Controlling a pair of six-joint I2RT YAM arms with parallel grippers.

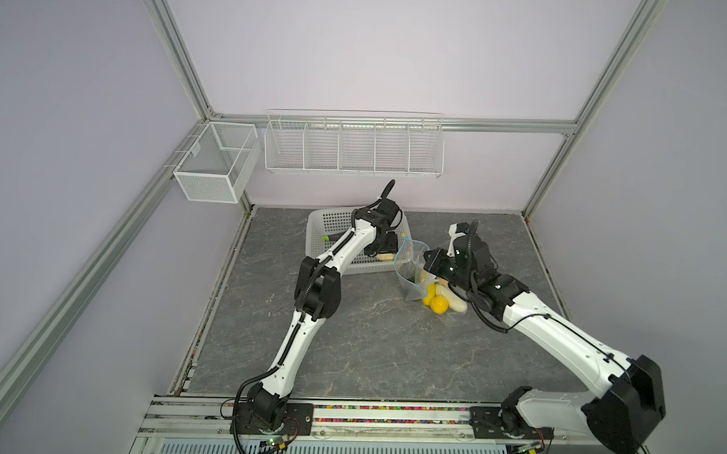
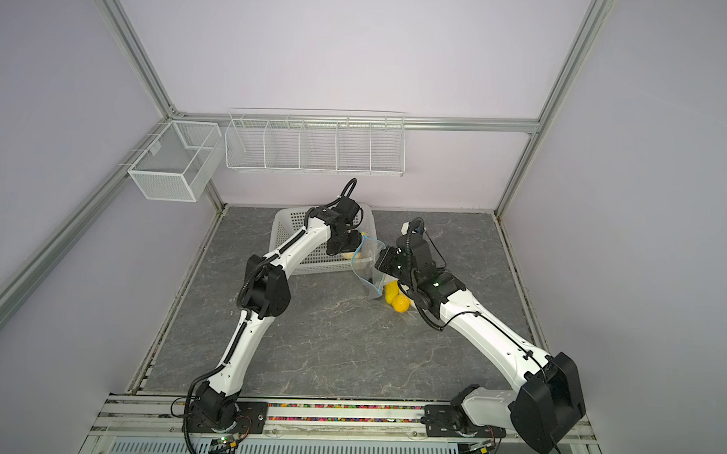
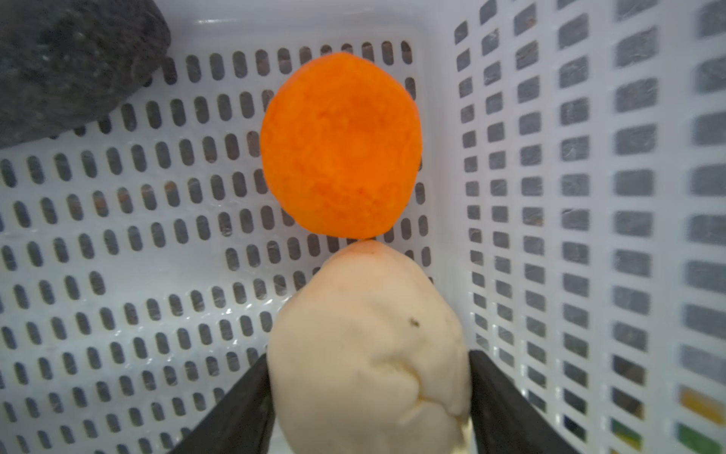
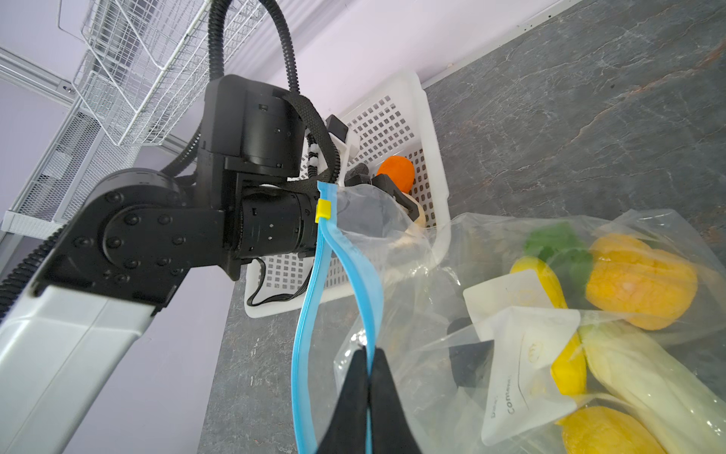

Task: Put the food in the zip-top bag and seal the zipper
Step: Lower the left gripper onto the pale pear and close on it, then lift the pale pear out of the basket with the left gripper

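We've got the bag (image 1: 410, 271) on the bench (image 1: 349, 340) right of centre, nearer the back edge, mouth open, with yellow pieces (image 1: 438, 305) inside. Our right gripper (image 4: 369, 353) is pinched tight on its blue zipper (image 4: 310, 314). Just beside it, in the basket (image 3: 550, 196), our left gripper (image 3: 369, 355) squeezes a beige piece (image 3: 369, 314) that touches an orange piece (image 3: 340, 145).

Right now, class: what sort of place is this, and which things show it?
Probably a robot test cell, not a kitchen: an aluminium frame, a left arm and right arm bolted to a rail, and toy food in a zip-top bag beside a white perforated basket.
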